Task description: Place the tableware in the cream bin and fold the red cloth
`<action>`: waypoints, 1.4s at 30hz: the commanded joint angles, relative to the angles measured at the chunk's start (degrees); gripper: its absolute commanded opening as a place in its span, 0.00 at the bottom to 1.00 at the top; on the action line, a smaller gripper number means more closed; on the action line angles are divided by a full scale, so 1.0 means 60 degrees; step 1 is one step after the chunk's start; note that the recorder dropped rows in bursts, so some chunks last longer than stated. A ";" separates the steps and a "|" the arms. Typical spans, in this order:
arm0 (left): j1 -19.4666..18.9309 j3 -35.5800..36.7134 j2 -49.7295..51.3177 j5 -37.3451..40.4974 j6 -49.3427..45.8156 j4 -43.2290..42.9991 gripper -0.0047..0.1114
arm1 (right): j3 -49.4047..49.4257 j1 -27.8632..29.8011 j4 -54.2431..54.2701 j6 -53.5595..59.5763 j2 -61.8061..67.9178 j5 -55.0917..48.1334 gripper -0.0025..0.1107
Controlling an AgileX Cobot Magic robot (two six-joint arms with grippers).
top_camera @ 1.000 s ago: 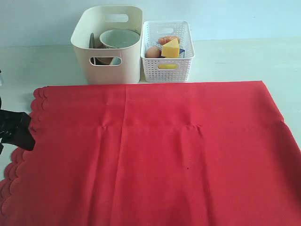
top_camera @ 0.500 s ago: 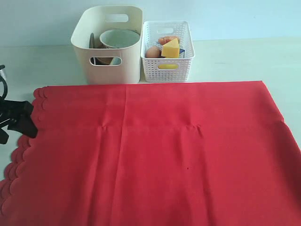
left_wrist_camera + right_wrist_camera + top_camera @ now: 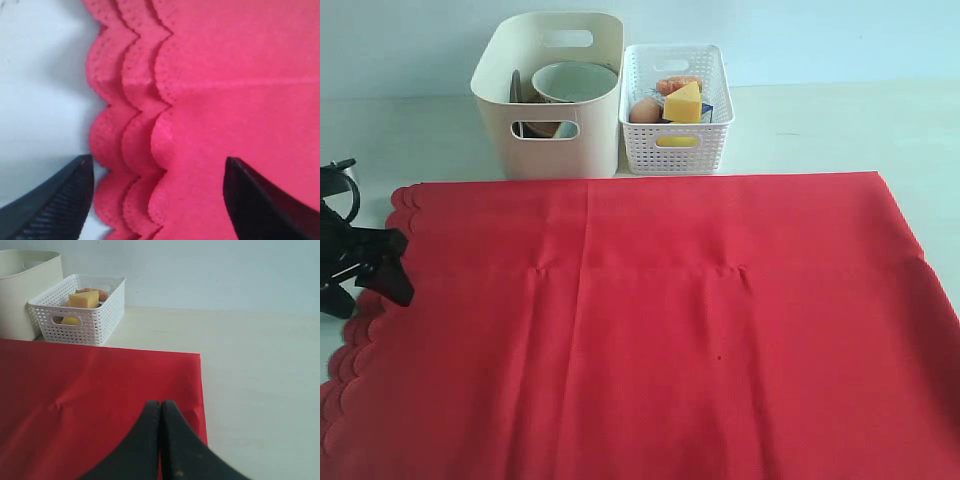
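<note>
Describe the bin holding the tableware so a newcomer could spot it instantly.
Start at the red cloth. Just beyond its far edge stand two containers side by side; the cream bin is the left one in the exterior view. It is taller and smooth-walled, unlike the white lattice basket.

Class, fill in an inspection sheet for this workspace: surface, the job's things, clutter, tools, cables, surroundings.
Surface: pale table, mostly covered by the cloth.
Job's things: red cloth spread flat, not yet folded; cream bin behind it holds a bowl and other tableware.
Clutter: white lattice basket beside the bin, with cheese wedge and egg.
Tools: left tool open, straddling the cloth's scalloped edge; right tool shut, held up and pointing nearly level.
Cables: a dark loop by the left arm, maybe a cable.
Surroundings: plain pale wall.
</note>
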State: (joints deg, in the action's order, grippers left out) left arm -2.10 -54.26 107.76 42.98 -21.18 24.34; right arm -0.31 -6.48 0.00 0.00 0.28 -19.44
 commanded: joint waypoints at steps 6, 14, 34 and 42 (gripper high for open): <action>-0.0019 -0.0068 0.0306 0.0023 -0.0105 0.0230 0.64 | 0.0052 0.0048 0.0000 0.0000 -0.0047 0.0122 0.02; -0.0019 -0.0068 0.0304 0.0688 -0.1002 0.1103 0.64 | 0.0052 0.0048 0.0000 0.0000 -0.0047 0.0122 0.02; -0.0001 -0.0068 0.0329 0.2395 -0.3516 0.3308 0.39 | 0.0052 0.0048 0.0000 0.0000 -0.0047 0.0122 0.02; 0.0032 -0.0068 0.0884 0.2433 -0.3574 0.3366 0.39 | 0.0052 0.0048 0.0000 0.0000 -0.0047 0.0122 0.02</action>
State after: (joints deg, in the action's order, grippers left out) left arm -2.22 -54.81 111.79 56.96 -42.37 43.40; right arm -0.31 -6.48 0.00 0.00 0.28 -19.44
